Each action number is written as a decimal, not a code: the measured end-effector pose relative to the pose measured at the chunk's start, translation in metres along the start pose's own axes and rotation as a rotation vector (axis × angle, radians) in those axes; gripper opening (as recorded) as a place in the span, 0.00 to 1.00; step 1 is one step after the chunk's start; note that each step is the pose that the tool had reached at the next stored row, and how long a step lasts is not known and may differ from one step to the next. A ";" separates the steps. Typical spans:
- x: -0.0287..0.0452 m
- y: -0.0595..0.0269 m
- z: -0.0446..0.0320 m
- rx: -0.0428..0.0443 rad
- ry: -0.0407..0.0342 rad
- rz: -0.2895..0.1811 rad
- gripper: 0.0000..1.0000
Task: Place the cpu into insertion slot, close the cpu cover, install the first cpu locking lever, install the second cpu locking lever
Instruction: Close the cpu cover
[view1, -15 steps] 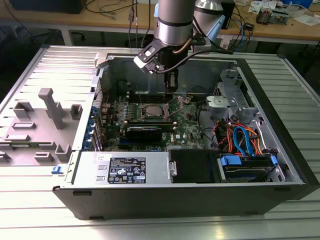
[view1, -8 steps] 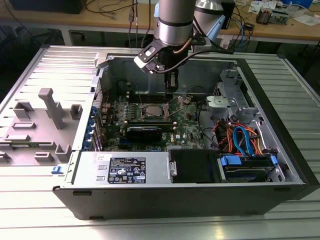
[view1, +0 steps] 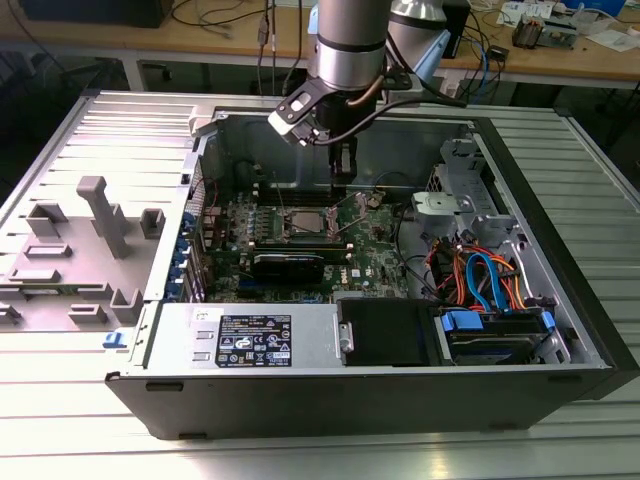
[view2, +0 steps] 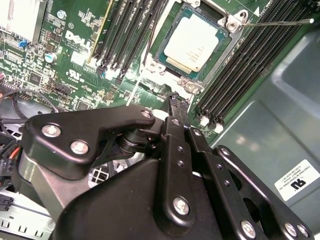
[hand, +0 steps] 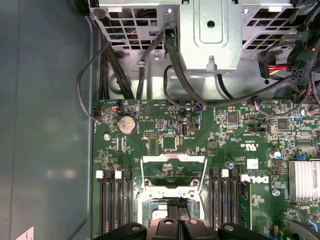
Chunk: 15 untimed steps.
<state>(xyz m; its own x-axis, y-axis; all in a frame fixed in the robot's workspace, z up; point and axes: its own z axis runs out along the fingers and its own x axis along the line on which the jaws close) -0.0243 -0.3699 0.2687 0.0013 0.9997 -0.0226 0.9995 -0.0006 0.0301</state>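
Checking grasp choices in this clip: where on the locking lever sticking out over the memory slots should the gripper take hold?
Likely at the free end of the lever, farthest from its pivot beside the cpu. It is a thin straight rod lying across the memory slots, so come from above and close across it, not along it.

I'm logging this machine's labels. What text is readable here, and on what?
Motherboard: a maker's white logo; other marks too small.
Label on silver box: too small to read.
Sticker on case wall: too blurred.
CPU: no legible print.
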 end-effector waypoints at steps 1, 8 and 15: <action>0.0003 0.0000 0.0000 0.0000 -0.0002 0.000 0.11; 0.0026 0.0001 -0.0001 0.0001 -0.0014 0.000 0.11; 0.0045 0.0001 -0.0001 0.0000 -0.0015 0.000 0.11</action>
<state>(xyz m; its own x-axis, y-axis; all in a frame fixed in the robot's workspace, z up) -0.0241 -0.3654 0.2687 0.0013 0.9997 -0.0241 0.9995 -0.0006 0.0301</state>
